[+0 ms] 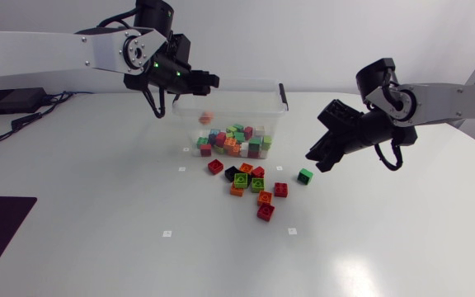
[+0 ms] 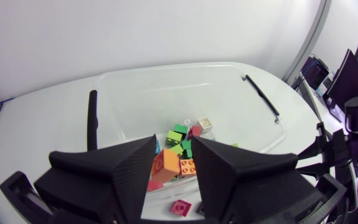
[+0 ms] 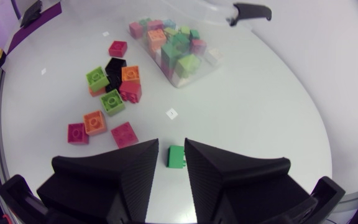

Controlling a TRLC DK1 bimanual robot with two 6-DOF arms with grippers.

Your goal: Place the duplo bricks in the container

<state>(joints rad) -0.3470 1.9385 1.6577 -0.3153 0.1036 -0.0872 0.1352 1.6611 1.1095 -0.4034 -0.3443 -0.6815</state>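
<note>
The left gripper (image 1: pixel 207 80) is hovering at the upper middle of the head view, over the clear plastic container (image 1: pixel 275 124). Its fingers are standing released. A small orange duplo brick (image 2: pixel 166 165) is showing in the gap just below them, touched by neither, above the pile of mixed bricks (image 1: pixel 233 140) lying in the container. It looks to be in mid-drop.

The right gripper (image 3: pixel 171 142) is hanging at the right of the head view, also spread apart and grasping nothing. A single green duplo brick (image 3: pixel 176 155) is lying on the white table (image 1: pixel 386 239) directly under the gap between its fingers, set apart from the scatter of red, orange, green and black loose bricks (image 1: pixel 250 186) near the middle of the head view.

This green brick is probably going to handle as light, rigid, hollow plastic. It is unlikely to crush, but its smooth walls could slip or let it twist under an off-centre pinch. The best hold is across two opposite flat side walls, low on the body and clear of the studs.

It is lying on its side, studs pointing sideways. Its outline is looking close to square, so no long axis is standing out. Its side walls are running nearly parallel to the fingers' inner faces.
</note>
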